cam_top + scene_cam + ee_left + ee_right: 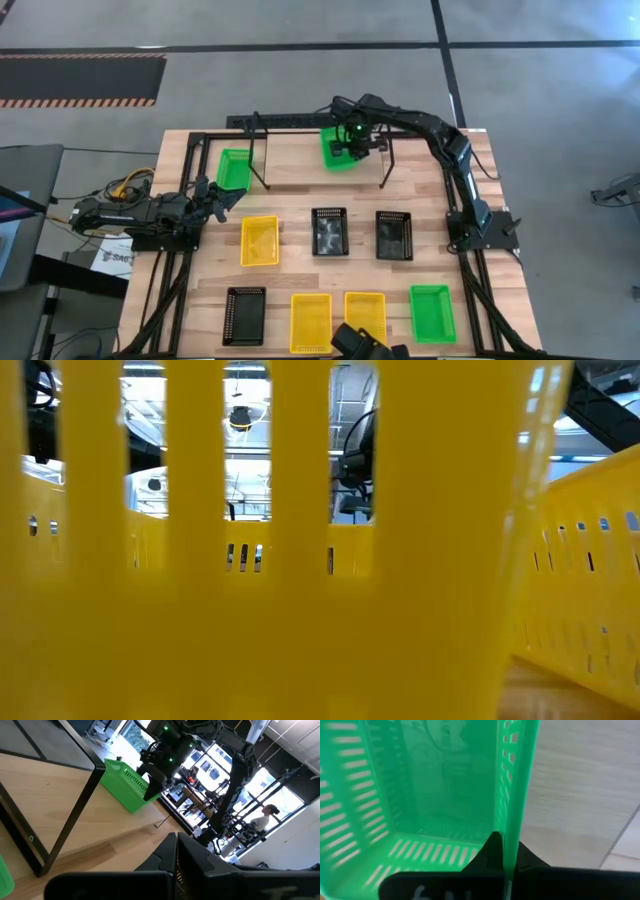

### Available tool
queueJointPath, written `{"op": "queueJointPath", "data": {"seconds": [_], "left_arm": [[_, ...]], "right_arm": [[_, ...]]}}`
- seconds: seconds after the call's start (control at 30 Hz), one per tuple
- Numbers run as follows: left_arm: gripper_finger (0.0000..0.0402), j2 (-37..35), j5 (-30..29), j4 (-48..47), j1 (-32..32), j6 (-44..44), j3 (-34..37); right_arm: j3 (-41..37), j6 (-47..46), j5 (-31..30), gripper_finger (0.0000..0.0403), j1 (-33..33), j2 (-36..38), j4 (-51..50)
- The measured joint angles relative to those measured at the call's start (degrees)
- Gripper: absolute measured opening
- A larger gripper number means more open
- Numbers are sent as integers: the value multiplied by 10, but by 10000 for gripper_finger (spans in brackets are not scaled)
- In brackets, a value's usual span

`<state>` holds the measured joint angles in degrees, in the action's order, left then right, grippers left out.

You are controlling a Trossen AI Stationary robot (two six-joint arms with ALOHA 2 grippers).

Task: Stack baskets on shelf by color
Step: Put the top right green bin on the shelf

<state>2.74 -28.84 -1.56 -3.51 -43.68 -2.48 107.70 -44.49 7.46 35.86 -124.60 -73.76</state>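
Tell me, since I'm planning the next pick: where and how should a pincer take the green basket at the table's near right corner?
Grip the green basket by one long side wall, coming straight down from above. It sits flat with its mouth up, so the thin rim is exposed, and bare table lies along its right side. The right pincer holds another green basket that same way, pinching a wall.

A low black wire-frame shelf [320, 150] with looped ends is standing at the worktop's far side. One bright green perforated plastic basket [234, 168] is lying at its left end; a second green basket [338, 148] is sitting tilted mid-shelf. Three yellow baskets [260, 241], three black baskets [329, 231] and a third green basket [432, 313] are lying apart in front.
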Motion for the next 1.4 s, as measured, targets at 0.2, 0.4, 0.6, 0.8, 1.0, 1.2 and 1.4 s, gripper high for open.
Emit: {"op": "queueJointPath", "data": {"seconds": [0.2, 0.4, 0.6, 0.8, 1.0, 1.2, 1.4], "left_arm": [[0, 0, 0, 0, 0, 0, 0], [0, 0, 0, 0, 0, 0, 0], [0, 0, -3, 0, 0, 0, 0], [0, 0, -3, 0, 0, 0, 0], [0, 0, -3, 0, 0, -1, 0], [0, 0, -3, 0, 0, -3, 0], [0, 0, -3, 0, 0, -3, 0]], "right_arm": [[0, 26, -14, 0, 8, 0, -32], [-26, 25, -23, 0, 18, 12, -31], [-93, -11, -14, 0, 18, 47, 20], [-131, -16, -1, 10, 18, 69, 60], [-128, -12, -6, 60, 14, 68, 71], [-127, 0, -17, 103, 3, 68, 68], [-127, 13, -25, 139, -12, 68, 67]]}}
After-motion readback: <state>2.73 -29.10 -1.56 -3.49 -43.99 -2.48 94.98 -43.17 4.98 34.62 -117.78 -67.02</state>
